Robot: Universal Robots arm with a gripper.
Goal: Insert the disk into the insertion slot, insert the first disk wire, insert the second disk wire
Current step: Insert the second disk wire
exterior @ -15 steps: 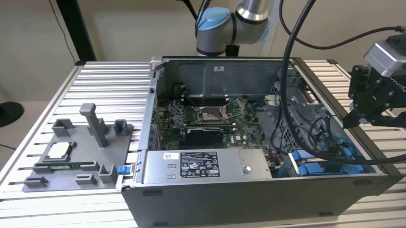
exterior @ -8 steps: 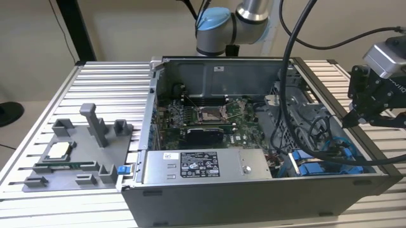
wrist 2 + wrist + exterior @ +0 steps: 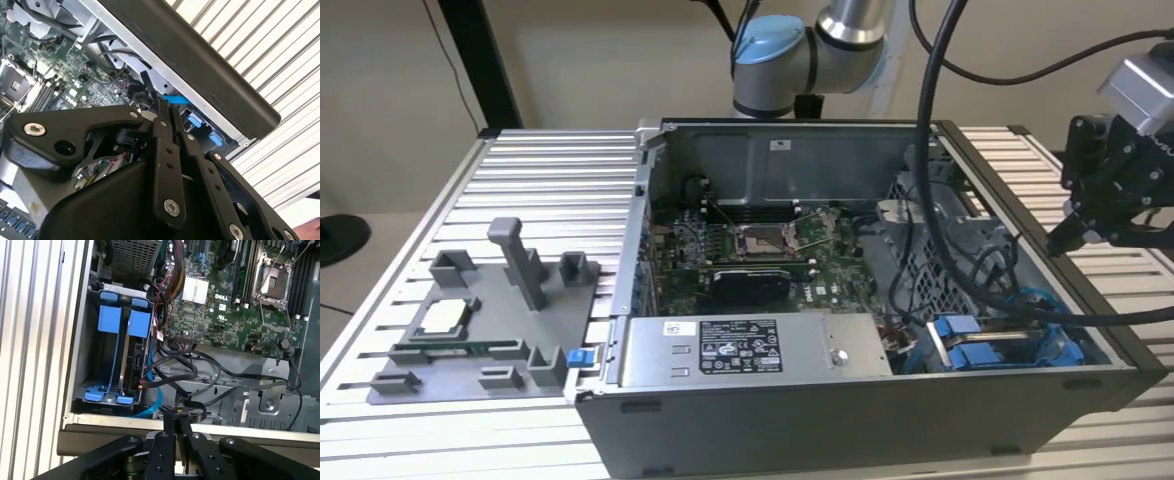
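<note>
Eyes on the disk [image 3: 136, 360]: it sits edge-on in the insertion slot [image 3: 125, 289], clipped in its blue carrier [image 3: 140, 322], right beside a second blue carrier [image 3: 109, 317] whose space looks empty. I'd call it seated, though how deep it goes I can't tell. A blue cable [image 3: 152, 409] curls out near the disk's end, and black cables [image 3: 185, 371] loop across the case floor close by. Whether any of them is plugged into the disk is hidden.

On handling, I judge the disk stiff, dense for its size and shy of knocks, so it is best taken by the sides of the plastic carrier, never by a bare face. The wires are the opposite: limp and springy, best pinched at the plug rather than the cord.

Now the gripper [image 3: 176, 424]: in both wrist views its fingers [image 3: 162, 150] are pressed together, with nothing visible between them. In the exterior view it hangs above the rim of the PC case [image 3: 854, 430] on the exterior view's right, well apart from the slot down in the corner. Over on the exterior view's left, the grey fixture tray [image 3: 480, 335] lies on the slatted table [image 3: 547, 170].
</note>
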